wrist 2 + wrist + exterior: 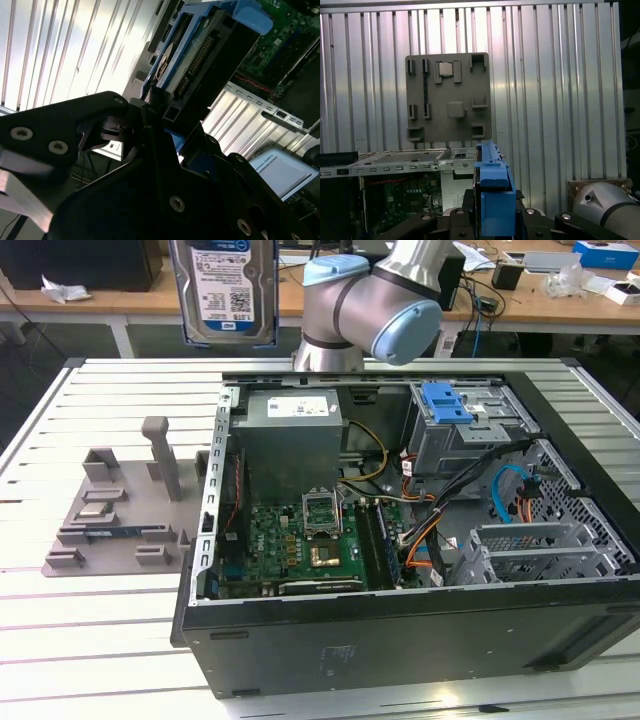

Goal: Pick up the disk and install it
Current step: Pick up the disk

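Gripper (170,117): fingers clamped on the disk (205,55), gripping its blue carrier. Disk is held upright in the air, high above the table (80,640), on the exterior view's left of the arm (370,300). Below it: open case (400,640), motherboard (300,540) exposed, blue bracket (446,403) atop the drive cage. Grey fixture (120,520) lies on the exterior view's left of the case.

A slatted metal table (100,640) carries two things. An open black computer case (400,645) lies on its side toward the exterior view's right. A grey fixture plate (105,530) lies flat just beside it, on the exterior view's left.
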`<state>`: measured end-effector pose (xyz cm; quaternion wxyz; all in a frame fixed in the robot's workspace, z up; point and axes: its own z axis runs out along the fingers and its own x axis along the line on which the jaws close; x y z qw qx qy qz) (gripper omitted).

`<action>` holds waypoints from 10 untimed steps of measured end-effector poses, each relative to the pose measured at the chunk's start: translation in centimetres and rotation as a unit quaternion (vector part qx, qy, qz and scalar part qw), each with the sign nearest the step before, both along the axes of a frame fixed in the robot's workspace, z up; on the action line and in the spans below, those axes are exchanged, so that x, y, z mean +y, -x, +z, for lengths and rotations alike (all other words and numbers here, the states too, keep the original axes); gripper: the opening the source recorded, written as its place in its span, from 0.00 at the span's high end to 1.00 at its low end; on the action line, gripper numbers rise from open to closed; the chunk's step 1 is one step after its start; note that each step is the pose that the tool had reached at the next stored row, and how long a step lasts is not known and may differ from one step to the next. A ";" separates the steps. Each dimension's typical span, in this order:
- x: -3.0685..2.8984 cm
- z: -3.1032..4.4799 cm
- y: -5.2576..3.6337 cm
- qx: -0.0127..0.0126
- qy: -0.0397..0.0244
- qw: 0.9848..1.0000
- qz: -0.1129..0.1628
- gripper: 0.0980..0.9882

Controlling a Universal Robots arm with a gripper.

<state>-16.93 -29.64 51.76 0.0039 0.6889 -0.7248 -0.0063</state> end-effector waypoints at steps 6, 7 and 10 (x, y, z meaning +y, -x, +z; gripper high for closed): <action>0.01 0.00 -4.87 0.000 0.000 1.000 0.000 0.69; 0.01 0.00 -5.22 0.000 0.000 1.000 0.000 0.69; 0.01 -0.01 -5.97 0.000 0.000 1.000 0.000 0.69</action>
